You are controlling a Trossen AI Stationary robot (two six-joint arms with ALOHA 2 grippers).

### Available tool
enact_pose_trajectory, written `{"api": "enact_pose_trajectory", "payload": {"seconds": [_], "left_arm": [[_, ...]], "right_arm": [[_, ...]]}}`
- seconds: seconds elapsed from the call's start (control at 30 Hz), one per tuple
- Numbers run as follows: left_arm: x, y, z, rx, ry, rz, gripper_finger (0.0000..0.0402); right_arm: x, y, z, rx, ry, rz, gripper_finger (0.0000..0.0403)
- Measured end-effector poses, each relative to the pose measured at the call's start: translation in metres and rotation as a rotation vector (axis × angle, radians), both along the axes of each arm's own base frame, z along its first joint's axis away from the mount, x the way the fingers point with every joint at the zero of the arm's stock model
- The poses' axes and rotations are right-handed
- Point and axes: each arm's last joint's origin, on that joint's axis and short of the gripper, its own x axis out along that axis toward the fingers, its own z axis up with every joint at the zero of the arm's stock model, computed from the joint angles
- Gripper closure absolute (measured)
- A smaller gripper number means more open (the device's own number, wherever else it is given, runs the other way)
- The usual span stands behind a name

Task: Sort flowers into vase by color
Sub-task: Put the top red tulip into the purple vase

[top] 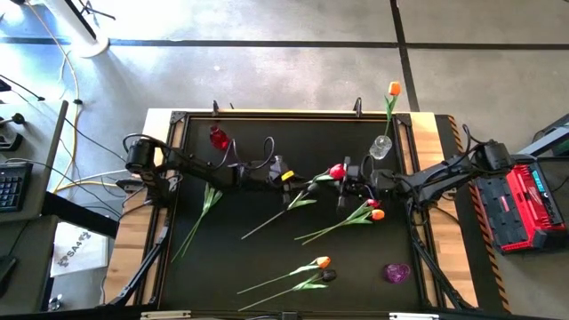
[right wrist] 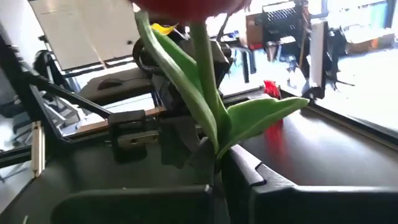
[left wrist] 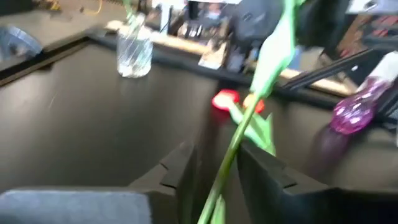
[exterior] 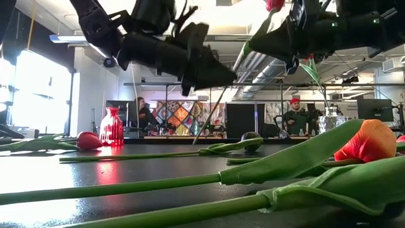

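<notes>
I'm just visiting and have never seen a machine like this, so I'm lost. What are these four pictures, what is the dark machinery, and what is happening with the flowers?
This is a robot with two dark arms working at a black table. One picture looks straight down from above. One looks level across the tabletop. The other two come from small cameras on the arms' wrists.

Each arm ends in a two-fingered hand. The right hand is shut on the stem of a red tulip, just under its head. The left hand has its fingers open around the same stem, farther down.

More loose tulips lie on the table. Along the far edge stand a red vase and a clear vase holding a standing orange tulip. A purple vase sits near a corner on the right arm's side.
</notes>
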Motion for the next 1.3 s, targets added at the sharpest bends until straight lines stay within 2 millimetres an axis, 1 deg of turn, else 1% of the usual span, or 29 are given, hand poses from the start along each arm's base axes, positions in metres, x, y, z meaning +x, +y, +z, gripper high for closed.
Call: {"api": "enact_pose_trajectory", "payload": {"seconds": [0.1, 0.27, 0.37, 0.5, 0.63, 0.83, 0.93, 1.13, 1.2, 1.3], "left_arm": [[-0.002, 0.004, -0.005, -0.002, 0.049, 0.011, 0.0278], [-0.002, 0.006, -0.005, -0.001, 0.052, 0.021, 0.0276], [-0.002, 0.007, -0.005, -0.006, 0.056, 0.037, 0.0276], [-0.005, 0.010, -0.005, -0.027, 0.091, 0.066, 0.0275], [-0.014, 0.014, 0.005, -0.017, 0.146, 0.098, 0.0275], [-0.031, 0.019, 0.024, 0.098, 0.234, 0.185, 0.0275], [-0.035, 0.029, 0.032, 0.133, 0.226, 0.213, 0.0275], [-0.040, 0.066, 0.038, 0.098, 0.184, 0.204, 0.0275], [-0.042, 0.076, 0.040, 0.093, 0.158, 0.221, 0.0275], [-0.043, 0.088, 0.046, 0.082, 0.083, 0.268, 0.0275]], "right_arm": [[0.000, -0.001, -0.004, 0.027, 0.039, -0.031, 0.0401], [-0.001, -0.002, -0.010, 0.044, 0.093, -0.082, 0.0402], [-0.002, -0.003, -0.010, 0.042, 0.092, -0.108, 0.0402], [-0.006, -0.007, -0.001, 0.034, 0.064, -0.122, 0.0402], [-0.016, -0.012, 0.009, 0.033, 0.065, -0.142, 0.0403], [-0.030, -0.025, 0.015, 0.001, 0.122, -0.198, 0.0403], [-0.038, -0.033, 0.019, -0.011, 0.141, -0.216, 0.0403], [-0.050, -0.046, 0.030, -0.006, 0.147, -0.197, 0.0403], [-0.052, -0.052, 0.040, 0.005, 0.167, -0.198, 0.0403], [-0.054, -0.059, 0.066, 0.034, 0.233, -0.219, 0.0403]]}}
